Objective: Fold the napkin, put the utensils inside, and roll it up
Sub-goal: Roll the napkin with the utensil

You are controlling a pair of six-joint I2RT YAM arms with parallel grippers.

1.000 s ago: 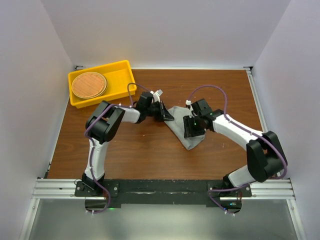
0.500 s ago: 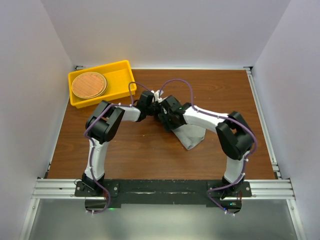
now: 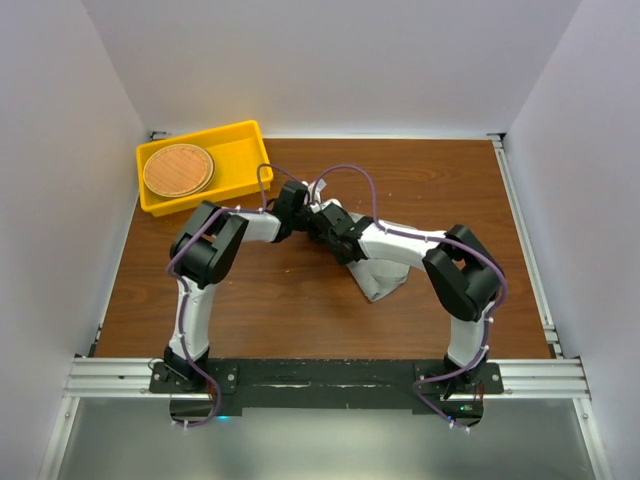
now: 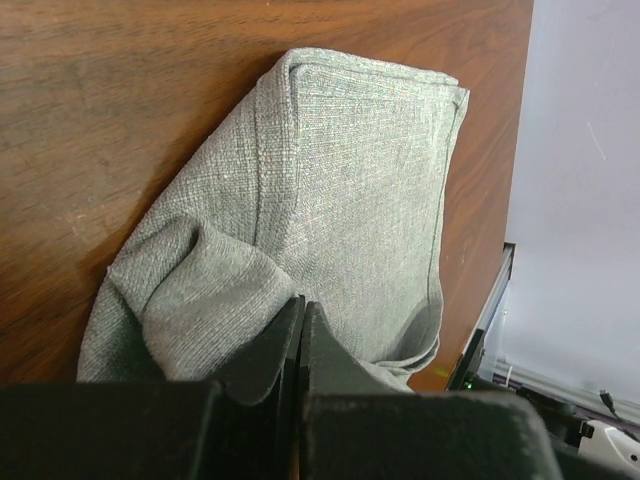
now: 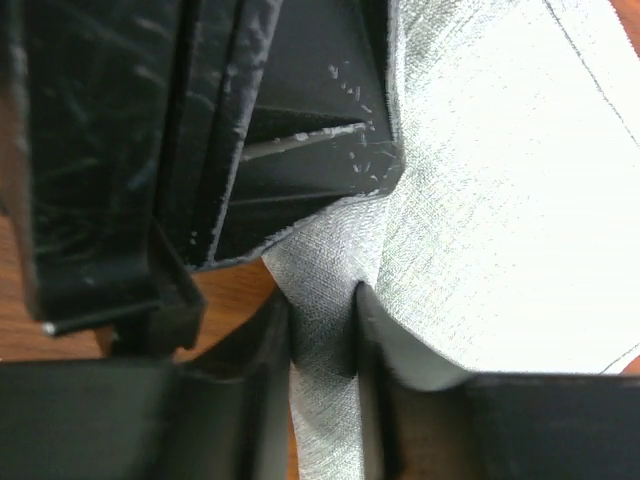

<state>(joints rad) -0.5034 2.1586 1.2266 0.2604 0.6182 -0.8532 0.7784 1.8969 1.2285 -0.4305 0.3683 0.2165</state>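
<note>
The grey napkin (image 3: 385, 275) lies folded and bunched on the wooden table, right of centre. My left gripper (image 3: 318, 222) sits at the napkin's upper left corner. In the left wrist view its jaws (image 4: 301, 305) are pressed together, with a raised fold of the napkin (image 4: 350, 180) bunching up to them. My right gripper (image 3: 333, 228) is right beside it. In the right wrist view it (image 5: 322, 300) is closing on a strip of the napkin (image 5: 500, 200) that runs up to the left gripper's black fingers (image 5: 300, 150). The utensils are out of view.
A yellow tray (image 3: 245, 130) stands at the back left with a round brown woven disc (image 3: 178, 170) in it. White walls close in the table on three sides. The arms' bases sit on the black rail at the near edge.
The right arm swung left from over the napkin's middle to its upper left corner, beside the left gripper. Its jaws are closing on the fabric. The left gripper stayed put.
</note>
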